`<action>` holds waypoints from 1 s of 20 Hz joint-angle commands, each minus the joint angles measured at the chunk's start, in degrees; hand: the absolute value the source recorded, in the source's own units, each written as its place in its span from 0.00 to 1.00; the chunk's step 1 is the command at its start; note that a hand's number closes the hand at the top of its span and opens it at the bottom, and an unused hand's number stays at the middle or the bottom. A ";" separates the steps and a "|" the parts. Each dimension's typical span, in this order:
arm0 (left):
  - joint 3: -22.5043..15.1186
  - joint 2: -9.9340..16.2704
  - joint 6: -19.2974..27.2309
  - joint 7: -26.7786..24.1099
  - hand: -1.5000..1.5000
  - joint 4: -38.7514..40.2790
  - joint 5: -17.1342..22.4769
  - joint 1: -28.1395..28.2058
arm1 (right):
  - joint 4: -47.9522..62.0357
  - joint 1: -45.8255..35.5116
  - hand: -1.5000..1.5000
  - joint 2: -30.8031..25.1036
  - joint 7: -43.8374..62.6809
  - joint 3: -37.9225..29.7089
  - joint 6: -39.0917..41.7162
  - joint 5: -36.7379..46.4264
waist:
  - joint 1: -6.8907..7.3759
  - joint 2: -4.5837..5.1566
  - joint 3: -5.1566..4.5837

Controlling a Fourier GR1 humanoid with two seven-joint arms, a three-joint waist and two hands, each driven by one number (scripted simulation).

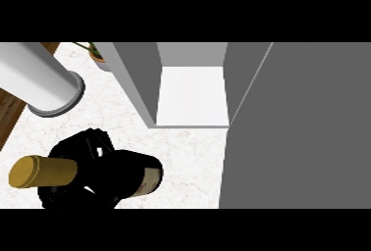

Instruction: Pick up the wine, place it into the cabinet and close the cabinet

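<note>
The wine bottle (109,176) was seen at the lower left above the marble counter (188,147), its gold-capped neck pointing left. The left robot hand (80,147) was curled round its dark body, fingers showing behind and below it. The cabinet (192,93) stood open just beyond, its door (304,127) swung out at the right. A white cylinder (39,78) was seen at the upper left.

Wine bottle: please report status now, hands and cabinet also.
Left hand shut on wine bottle, bottle lying sideways above counter. Right hand not in view. Cabinet open, door swung out at right, shelf bare. White cylinder far left, off the path.
</note>
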 commanded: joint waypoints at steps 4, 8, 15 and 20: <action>-5.89 -2.02 7.28 9.96 1.00 -1.27 -0.51 -11.08 | -5.80 3.08 0.00 -0.41 0.75 -2.80 1.07 -6.61 | -0.65 0.09 0.01; -14.83 -2.05 16.65 12.09 1.00 -3.70 -1.85 -11.45 | -6.40 3.64 0.00 -1.79 1.03 -6.48 2.11 -10.39 | -0.58 0.02 0.03; -18.74 -2.06 27.60 17.12 1.00 -0.91 -1.75 -22.44 | -2.28 3.62 0.00 -1.13 -3.38 -7.18 3.55 -10.03 | -0.45 0.13 0.02; -24.44 -2.06 36.82 16.38 1.00 3.53 -3.62 -27.73 | -6.71 5.16 0.00 1.00 -0.16 -3.00 1.67 -7.48 | -0.71 0.04 0.00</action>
